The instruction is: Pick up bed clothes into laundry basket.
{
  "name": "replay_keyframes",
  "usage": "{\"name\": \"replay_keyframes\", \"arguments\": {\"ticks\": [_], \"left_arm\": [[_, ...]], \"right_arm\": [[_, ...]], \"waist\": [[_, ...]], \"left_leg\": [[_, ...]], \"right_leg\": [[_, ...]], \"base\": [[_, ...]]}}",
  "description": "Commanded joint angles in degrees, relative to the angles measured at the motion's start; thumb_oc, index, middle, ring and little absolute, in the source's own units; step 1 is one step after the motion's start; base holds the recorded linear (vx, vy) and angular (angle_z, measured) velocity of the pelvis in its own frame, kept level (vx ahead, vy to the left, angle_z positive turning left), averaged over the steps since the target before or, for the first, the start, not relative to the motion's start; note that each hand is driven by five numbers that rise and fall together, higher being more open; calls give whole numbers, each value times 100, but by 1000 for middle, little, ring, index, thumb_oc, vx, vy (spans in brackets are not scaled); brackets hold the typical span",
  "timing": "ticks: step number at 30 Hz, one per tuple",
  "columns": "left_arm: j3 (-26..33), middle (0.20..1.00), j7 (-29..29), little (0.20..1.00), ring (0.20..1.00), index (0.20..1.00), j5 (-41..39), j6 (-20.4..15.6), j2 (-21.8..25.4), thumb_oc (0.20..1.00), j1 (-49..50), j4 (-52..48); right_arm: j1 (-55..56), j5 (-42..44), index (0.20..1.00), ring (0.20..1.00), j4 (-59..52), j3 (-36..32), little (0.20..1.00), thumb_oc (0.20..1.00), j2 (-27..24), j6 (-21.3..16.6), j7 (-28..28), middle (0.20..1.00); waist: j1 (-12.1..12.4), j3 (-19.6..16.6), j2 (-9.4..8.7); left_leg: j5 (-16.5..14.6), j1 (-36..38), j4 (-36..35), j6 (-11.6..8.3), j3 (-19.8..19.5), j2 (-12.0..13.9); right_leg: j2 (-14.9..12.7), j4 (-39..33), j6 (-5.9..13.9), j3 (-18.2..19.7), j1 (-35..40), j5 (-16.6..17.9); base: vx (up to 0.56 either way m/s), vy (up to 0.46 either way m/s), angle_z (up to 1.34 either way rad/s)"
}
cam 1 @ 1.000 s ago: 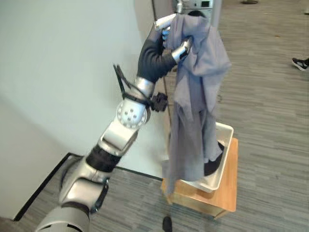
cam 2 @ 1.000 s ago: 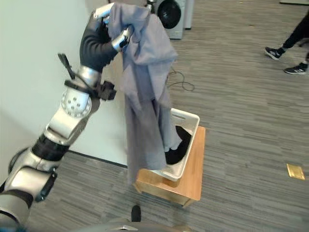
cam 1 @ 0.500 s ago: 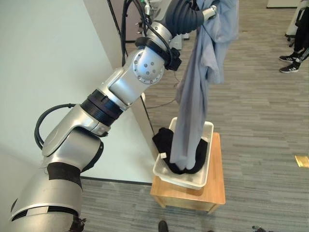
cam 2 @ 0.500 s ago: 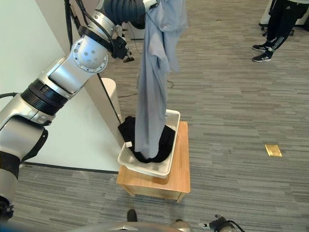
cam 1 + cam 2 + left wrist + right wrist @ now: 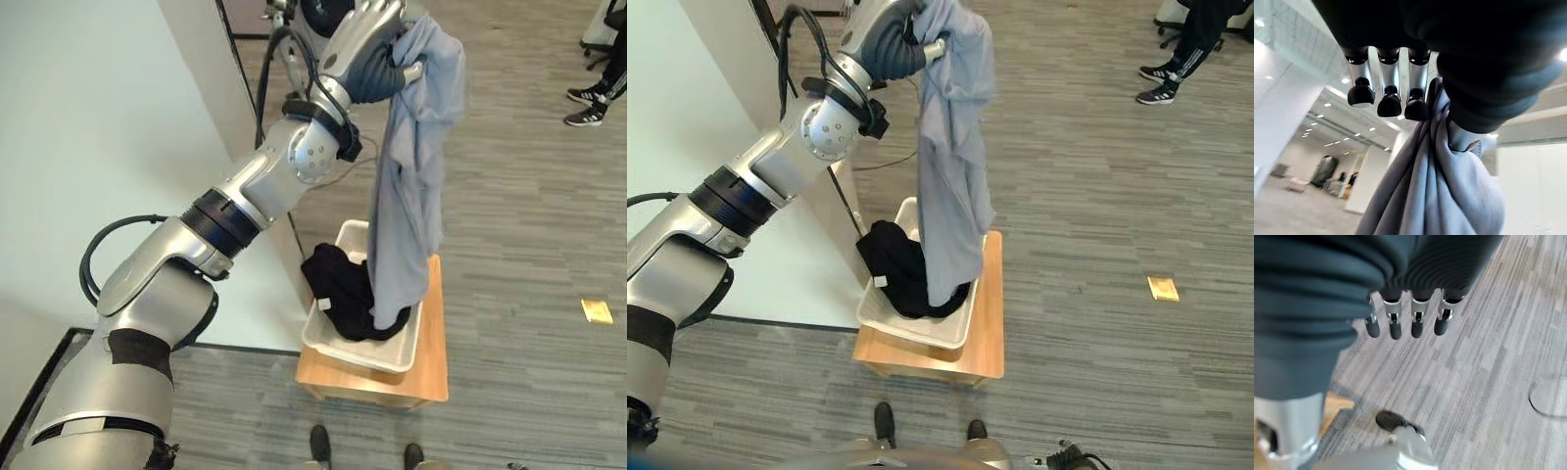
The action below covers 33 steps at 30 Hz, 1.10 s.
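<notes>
- The room has grey striped carpet (image 5: 529,225) and a pale wall panel (image 5: 108,147) on the robot's left; a person's legs and shoes (image 5: 598,93) show at the far right edge.
- A low wooden stool (image 5: 431,367) stands beside the foot of the wall panel and carries the white laundry basket (image 5: 338,345), which covers most of its top and leaves a bare strip along the right edge.
- A black garment (image 5: 338,289) already lies in the basket, draped over its left rim, so that part looks done.
- The left hand (image 5: 377,59) is raised high above the basket, forefinger and thumb pinching the bunched top of a grey-blue sheet (image 5: 411,196).
- The sheet hangs straight down; its lower end reaches into the basket, beside the black garment, while most of its length is in the air.
- The right hand (image 5: 1405,318) hangs over the carpet with fingers loose and straight, holding nothing.
- Left to do, I judge: lower the sheet and let go so it settles wholly inside.
</notes>
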Motion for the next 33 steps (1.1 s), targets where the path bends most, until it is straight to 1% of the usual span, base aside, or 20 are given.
{"name": "replay_keyframes", "arguments": {"ticks": [1,6,9,14,15,16,17,21,22,23,26,27,31,33], "left_arm": [[451,200,277,200,200,200,250,-21,72,200,-1042,493],[490,200,255,200,200,200,413,-1,-106,200,-849,490],[571,200,159,200,200,200,516,8,-413,200,-439,387],[736,200,-87,200,200,200,574,-22,-947,200,540,123],[736,200,-148,200,200,200,619,-32,-1012,200,754,64],[737,200,-148,200,200,200,619,-31,-1012,200,756,63],[760,200,-233,200,200,200,685,-42,-1143,200,1127,19],[854,200,-337,200,200,200,738,-45,-1359,200,1944,100],[854,200,-335,200,200,200,741,-46,-1360,200,1954,99],[851,200,-364,200,200,200,816,-42,-1469,200,2266,209],[845,200,-384,200,200,200,895,-20,-1598,200,2621,439],[843,200,-364,200,200,200,958,13,-1658,200,2784,679],[794,200,-342,200,200,200,1120,98,-1809,200,2906,1256],[780,200,-325,200,200,200,1142,108,-1863,200,2915,1387]], "right_arm": [[-213,92,1000,1000,-44,-11,1000,1000,-171,-8,-50,1000],[-188,78,1000,1000,-60,19,1000,1000,-188,-19,-63,1000],[-228,109,1000,1000,-110,9,1000,1000,-222,-28,-86,1000],[-181,105,1000,1000,-129,30,1000,1000,-135,0,-113,1000],[-164,93,1000,1000,-123,32,1000,1000,-118,7,-111,1000],[-163,93,1000,1000,-123,33,1000,1000,-118,7,-111,1000],[-133,89,1000,1000,-116,17,1000,1000,-86,9,-121,1000],[-83,95,1000,1000,-109,-15,1000,1000,-7,6,-171,1000],[-75,96,1000,1000,-109,-11,1000,1000,-8,6,-172,1000],[-87,103,1000,1000,-101,-18,1000,1000,20,0,-200,1000],[-95,126,1000,1000,-88,-26,1000,1000,50,0,-238,1000],[-99,154,1000,1000,-65,-30,1000,1000,79,2,-269,1000],[-173,178,1000,1000,5,-15,1000,1000,102,4,-304,1000],[-211,187,1000,1000,20,4,1000,1000,102,2,-323,1000]], "waist": [[72,293,-57],[77,352,-143],[117,416,-226],[201,480,-307],[219,494,-321],[219,492,-321],[257,525,-348],[318,578,-388],[316,570,-388],[333,610,-400],[337,638,-406],[340,648,-406],[315,665,-407],[301,675,-403]], "left_leg": [[-483,442,34,-220,-157,171],[-496,401,34,-207,-175,148],[-513,390,34,-188,-218,124],[-535,392,34,-160,-303,93],[-535,382,34,-157,-319,90],[-535,381,34,-157,-320,89],[-538,361,34,-152,-342,77],[-533,327,34,-148,-362,64],[-533,326,34,-148,-363,64],[-530,310,34,-151,-364,57],[-523,288,34,-155,-368,58],[-515,268,34,-155,-367,61],[-501,227,34,-159,-356,62],[-496,210,34,-160,-352,65]], "right_leg": [[-471,68,651,-535,-276,389],[-502,68,662,-578,-283,407],[-525,68,664,-615,-259,405],[-552,68,657,-694,-220,398],[-556,68,659,-712,-218,396],[-556,68,659,-713,-218,395],[-560,68,659,-734,-220,395],[-577,68,649,-761,-232,393],[-577,68,649,-761,-233,393],[-583,68,647,-767,-246,399],[-591,68,636,-769,-270,407],[-597,68,632,-773,-292,418],[-600,68,627,-765,-345,434],[-601,68,626,-755,-373,438]], "base": [[-17,70,-4],[-2,23,-1],[-3,14,2],[0,8,4],[0,0,0],[-14,3,3],[-13,-5,5],[-8,2,8],[-13,1,4],[-13,3,6],[-19,8,7],[-17,11,4],[0,0,0],[0,0,0]]}}
